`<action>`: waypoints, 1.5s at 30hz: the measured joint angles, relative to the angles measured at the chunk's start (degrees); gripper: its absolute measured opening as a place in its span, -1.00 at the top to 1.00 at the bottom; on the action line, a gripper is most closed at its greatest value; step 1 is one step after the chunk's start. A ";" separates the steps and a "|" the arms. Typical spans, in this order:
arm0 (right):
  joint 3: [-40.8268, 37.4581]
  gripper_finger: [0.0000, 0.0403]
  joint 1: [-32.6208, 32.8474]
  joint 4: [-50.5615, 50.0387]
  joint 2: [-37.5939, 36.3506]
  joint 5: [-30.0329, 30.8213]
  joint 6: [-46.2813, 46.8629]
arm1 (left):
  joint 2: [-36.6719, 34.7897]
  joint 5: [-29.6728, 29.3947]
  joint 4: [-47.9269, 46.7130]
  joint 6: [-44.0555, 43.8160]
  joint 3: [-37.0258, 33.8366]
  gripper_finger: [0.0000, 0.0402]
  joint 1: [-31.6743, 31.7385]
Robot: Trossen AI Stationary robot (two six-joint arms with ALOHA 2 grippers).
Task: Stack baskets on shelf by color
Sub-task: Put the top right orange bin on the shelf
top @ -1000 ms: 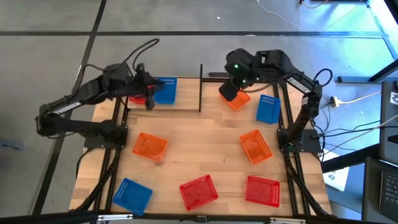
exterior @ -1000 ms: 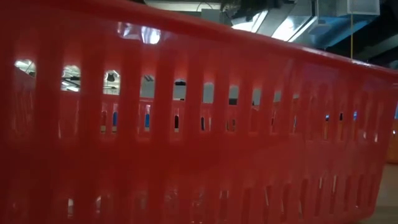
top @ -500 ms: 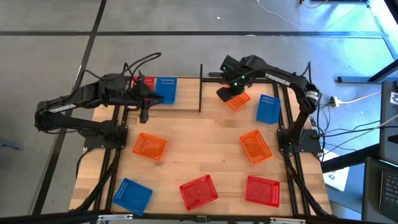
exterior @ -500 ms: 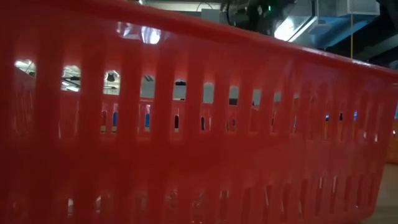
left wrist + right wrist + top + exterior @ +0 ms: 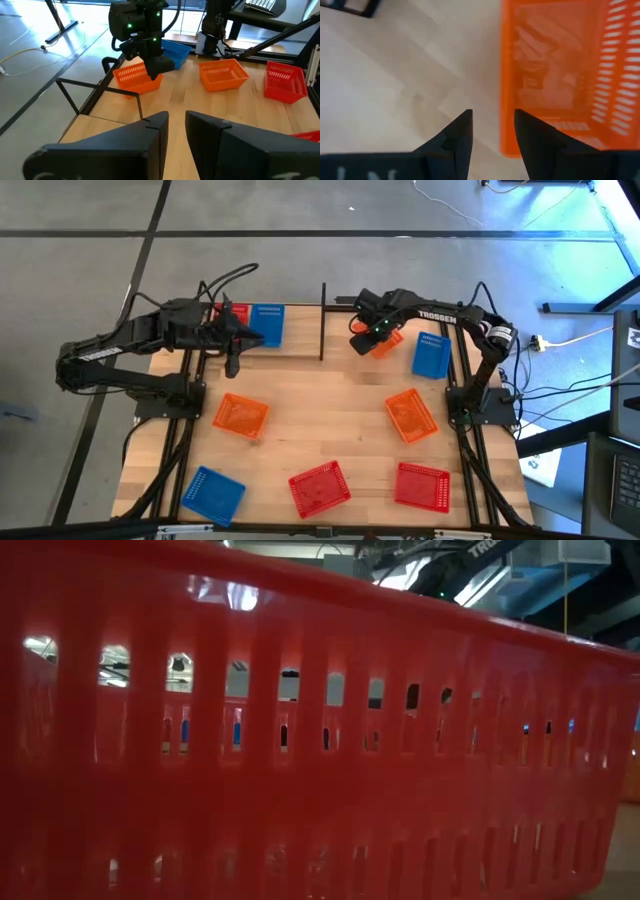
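At the back of the table [image 5: 300, 410], the shelf [image 5: 322, 330] ran along the far edge, its dark posts standing up. Seven baskets were loose on the tabletop: three orange, two red, two blue. A red one [image 5: 232, 313] and a blue one [image 5: 266, 323] sat together at the shelf's left end.

The right gripper [image 5: 364, 337] hung over the near edge of the orange basket [image 5: 381, 340] to the right of the shelf. Its fingers were parted with nothing between them, and the basket wall lay just beside one finger rather than between the two. Basket sat open side up, long axis slanted on the tabletop, not square to it.

To do this step well, I'd shift sideways so one finger went inside the wall and one outside, drop, then close. Gripping a short wall should keep it from swinging.

The left gripper [image 5: 233, 358] waited just in front of the red and blue pair, fingers slightly apart, empty.
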 joint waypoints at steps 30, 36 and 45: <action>-0.04 0.77 -0.11 4.25 6.98 3.89 -4.41 | 0.00 0.57 0.07 -1.46 0.00 0.71 0.00; 0.00 0.95 -0.04 3.96 6.64 5.65 -9.94 | 0.00 0.57 0.02 -1.46 0.02 0.71 0.00; 0.86 0.98 4.95 -5.97 0.53 11.64 -18.10 | 0.00 0.52 -0.29 2.61 0.02 0.71 0.00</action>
